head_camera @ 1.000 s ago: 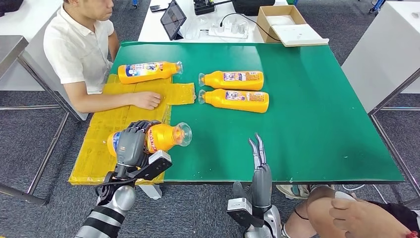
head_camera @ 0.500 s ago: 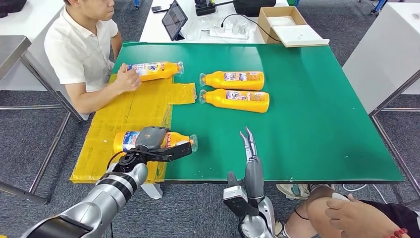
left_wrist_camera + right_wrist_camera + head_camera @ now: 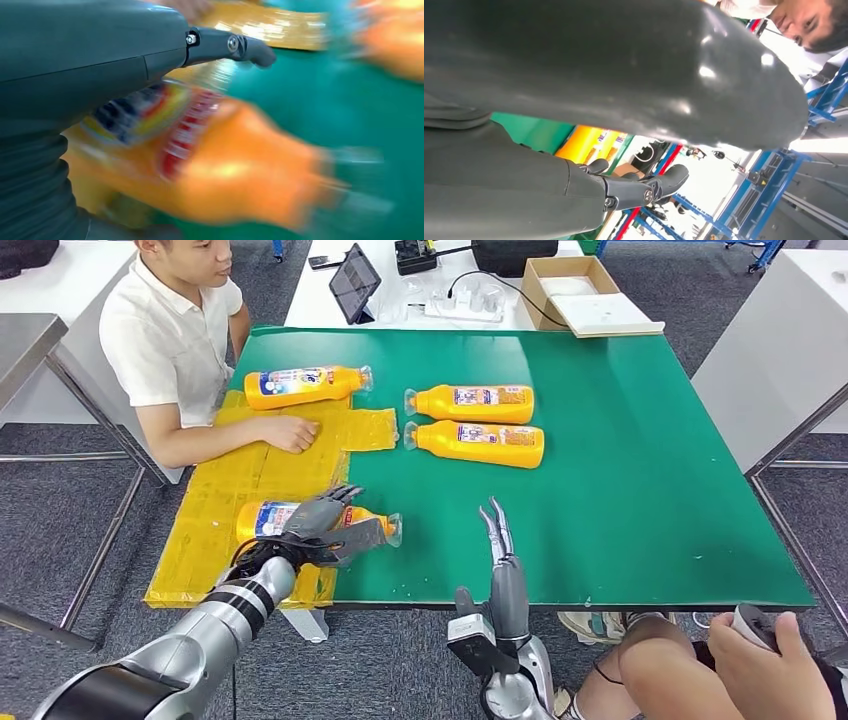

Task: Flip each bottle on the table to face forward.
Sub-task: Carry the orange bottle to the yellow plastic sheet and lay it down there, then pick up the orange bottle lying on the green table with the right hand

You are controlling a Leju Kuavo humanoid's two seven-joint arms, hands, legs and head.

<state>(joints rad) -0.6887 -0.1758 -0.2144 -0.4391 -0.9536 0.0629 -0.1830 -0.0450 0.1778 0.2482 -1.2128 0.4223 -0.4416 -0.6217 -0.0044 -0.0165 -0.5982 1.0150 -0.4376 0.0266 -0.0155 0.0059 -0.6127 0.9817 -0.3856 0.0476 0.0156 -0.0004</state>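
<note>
You can read no text in these views. The orange bottles (image 3: 478,400) carry labels (image 3: 476,396) with print too small to make out, and the label on the near bottle (image 3: 215,165) is blurred in the left wrist view.

Left hand (image 3: 318,525) moves fingers spread at the table's near-left edge; right hand (image 3: 498,540) points upright, fingers straight.

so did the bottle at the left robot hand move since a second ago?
Yes. The bottle was lifted and tilted then; now it lies flat across the yellow mat edge, cap over the green table, the left robot hand open and moving off it.
</note>
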